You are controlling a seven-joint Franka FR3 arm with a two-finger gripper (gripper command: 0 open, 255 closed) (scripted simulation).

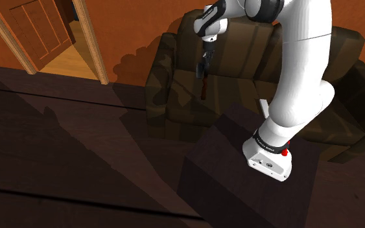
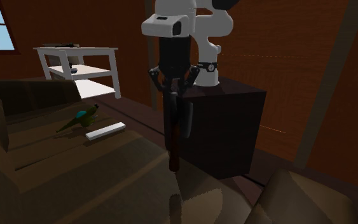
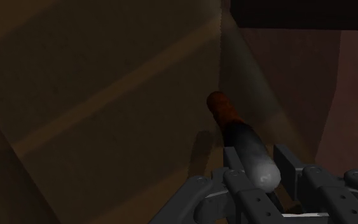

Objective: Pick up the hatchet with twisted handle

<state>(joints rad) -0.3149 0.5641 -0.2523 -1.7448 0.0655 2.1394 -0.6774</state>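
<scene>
At the frame's centre the gripper (image 2: 172,89) is clamped on the hatchet (image 2: 173,141), which hangs down. It looks stiff and probably head-heavy, so a hold near the head suits it.

Brown sofa (image 2: 50,162) seat: green bird figure (image 2: 82,118), white flat bar (image 2: 105,131) just beside.

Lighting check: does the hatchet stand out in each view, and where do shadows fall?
Shoulder view: dim; the hatchet reads as a dark shape against the brown sofa, the white arm is brightest. Second exterior view: the hatchet, clasped in the claw, throws a dark streak on the cushion below. Wrist view: its handle catches light, pale grey fading to reddish-brown, with a shadow beside it.
</scene>
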